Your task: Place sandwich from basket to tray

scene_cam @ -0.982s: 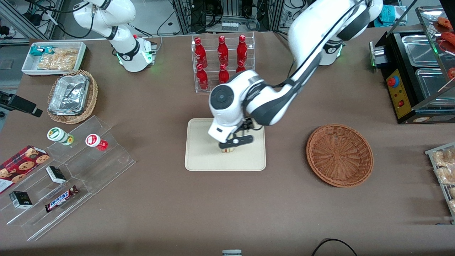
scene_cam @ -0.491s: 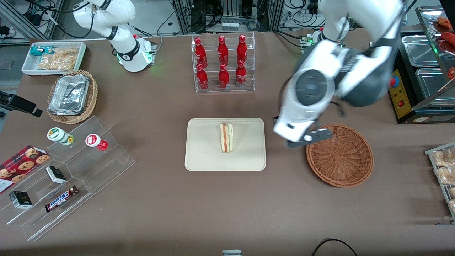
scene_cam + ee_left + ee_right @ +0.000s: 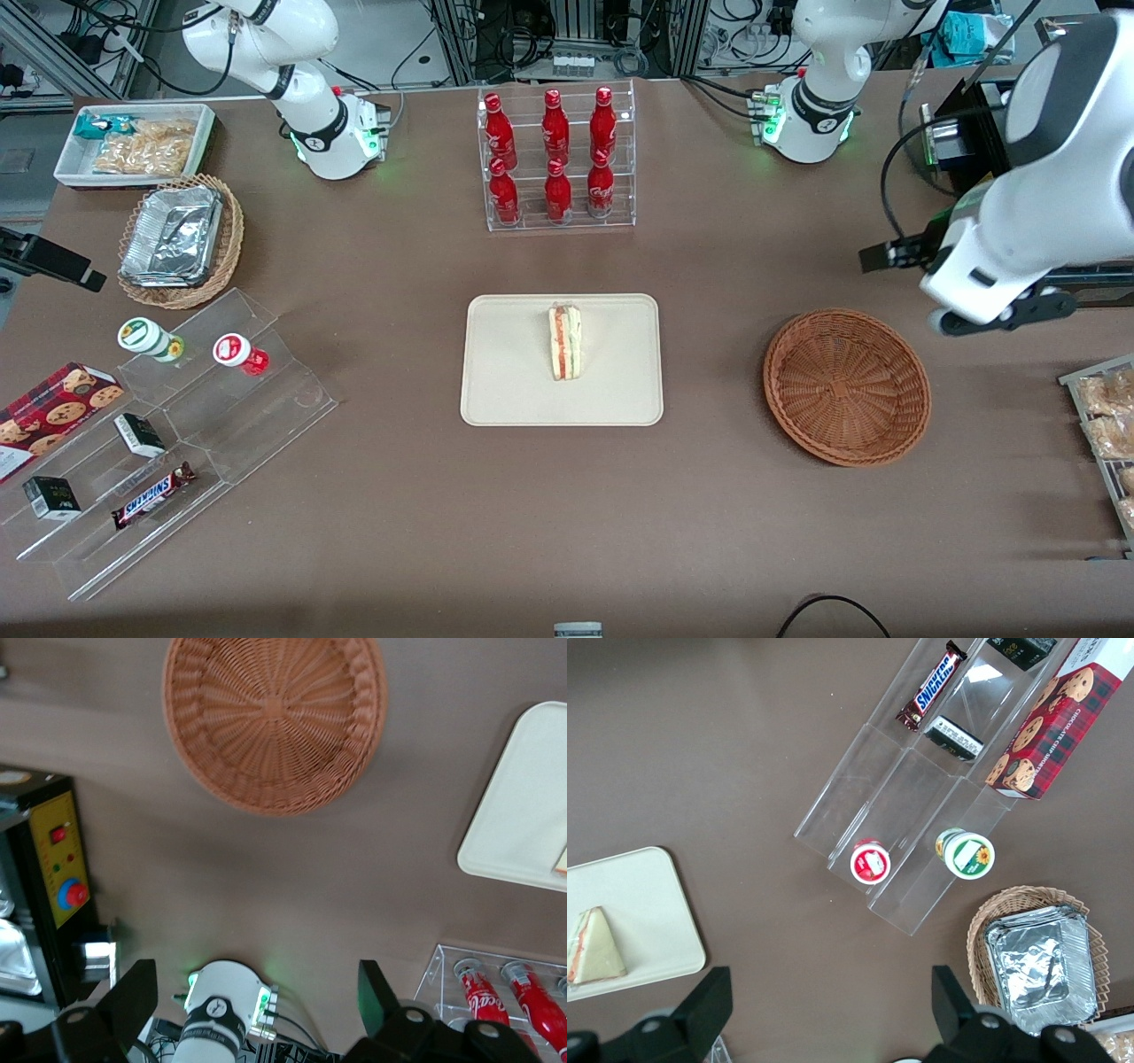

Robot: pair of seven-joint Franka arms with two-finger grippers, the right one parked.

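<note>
Brown surface (image 3: 709, 496) carries the sandwich (image 3: 564, 342) on the tray (image 3: 505, 390), its long axis running toward the front camera, well apart from my jaws (image 3: 252, 997), spread empty past the bare basket (image 3: 846, 386).

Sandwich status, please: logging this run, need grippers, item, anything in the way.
Left gripper open, empty, high above table at working arm's end. Triangular white-bread sandwich lies on cream rectangular tray. Reddish-brown round wicker basket holds nothing. No obstruction.

Gripper (image 3: 252, 1010) raised, jaws spread, empty
</note>
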